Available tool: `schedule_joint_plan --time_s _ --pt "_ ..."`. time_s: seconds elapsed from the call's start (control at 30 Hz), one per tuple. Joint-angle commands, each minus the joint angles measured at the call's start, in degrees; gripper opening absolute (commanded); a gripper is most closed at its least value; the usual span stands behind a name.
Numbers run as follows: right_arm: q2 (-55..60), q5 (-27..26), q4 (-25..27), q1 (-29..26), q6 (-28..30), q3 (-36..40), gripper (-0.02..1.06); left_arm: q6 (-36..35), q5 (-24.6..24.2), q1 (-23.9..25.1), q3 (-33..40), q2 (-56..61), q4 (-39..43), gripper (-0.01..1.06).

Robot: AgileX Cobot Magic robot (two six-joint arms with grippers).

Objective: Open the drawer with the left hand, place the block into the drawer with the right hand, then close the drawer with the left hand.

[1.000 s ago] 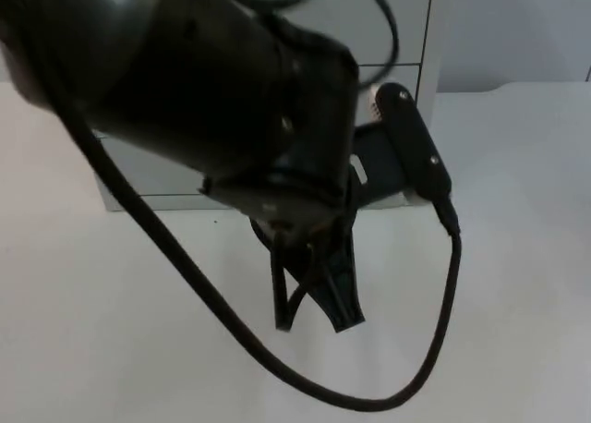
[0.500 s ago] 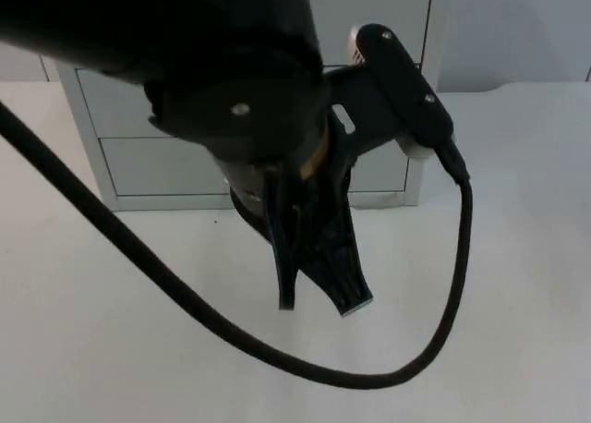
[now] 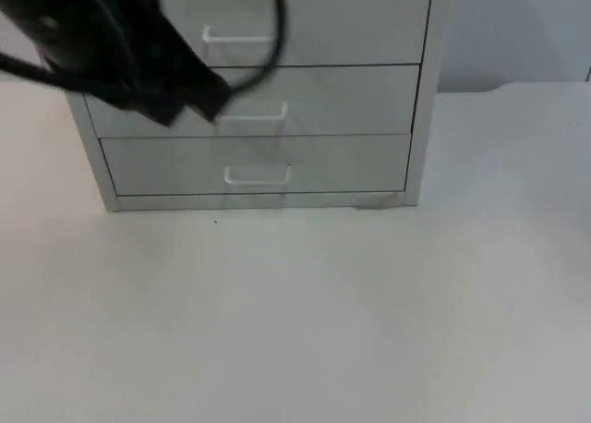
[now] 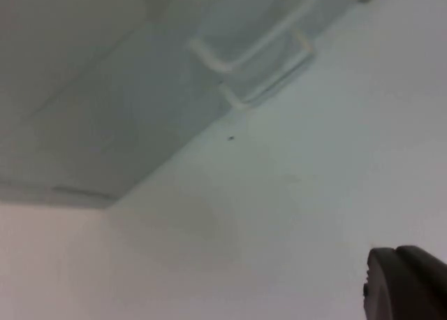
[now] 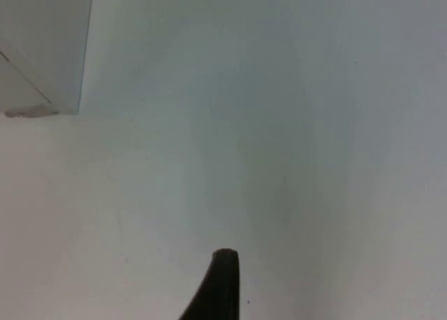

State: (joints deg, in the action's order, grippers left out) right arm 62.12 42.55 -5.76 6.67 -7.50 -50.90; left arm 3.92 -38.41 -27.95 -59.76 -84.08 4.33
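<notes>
A pale grey drawer cabinet (image 3: 277, 90) stands at the back of the table with three drawers, all shut. Each front carries a clear handle: top (image 3: 239, 37), middle (image 3: 251, 114), bottom (image 3: 258, 175). My left arm (image 3: 111, 54) is a dark blur across the cabinet's upper left front. In the left wrist view a drawer handle (image 4: 258, 51) and one black fingertip (image 4: 408, 281) of the left gripper can be made out above the table. The right gripper's fingertip (image 5: 220, 285) hangs over bare table to the right of the cabinet's corner (image 5: 42, 47).
White table top (image 3: 305, 312) stretches in front of the cabinet and to its right. The grey partition wall (image 3: 517, 26) rises behind.
The left arm, which hung over the middle of the table with its gripper pointing down, has swung up and to the left. The three drawer handles are now in view.
</notes>
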Motion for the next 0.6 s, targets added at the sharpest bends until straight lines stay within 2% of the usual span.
schedule_joint_plan --time_s 0.0,0.1,0.2,0.3,0.4,0.57 --pt "-0.4 -0.2 0.0 -0.1 0.5 0.1 0.80 1.9 -1.1 3.3 0.1 2.6 -4.0 0.00" --pt "-0.4 -0.2 0.0 -0.1 0.5 0.1 0.80 1.9 -1.8 7.6 0.1 4.8 -4.3 0.00" --pt "-0.4 -0.2 0.0 -0.1 0.5 0.1 0.80 1.9 -4.0 15.3 0.1 9.2 -5.5 0.00" --pt "-0.4 -0.3 0.0 -0.1 0.5 0.1 0.80 1.9 -4.9 18.0 0.1 10.9 -5.6 0.00" --pt "-0.4 -0.3 0.0 -0.1 0.5 0.1 0.80 1.9 -6.5 23.9 0.1 14.3 -5.9 0.00" --pt "-0.4 -0.4 0.0 -0.1 0.5 0.1 0.80 1.9 -6.7 27.9 0.1 17.4 -8.4 0.00"
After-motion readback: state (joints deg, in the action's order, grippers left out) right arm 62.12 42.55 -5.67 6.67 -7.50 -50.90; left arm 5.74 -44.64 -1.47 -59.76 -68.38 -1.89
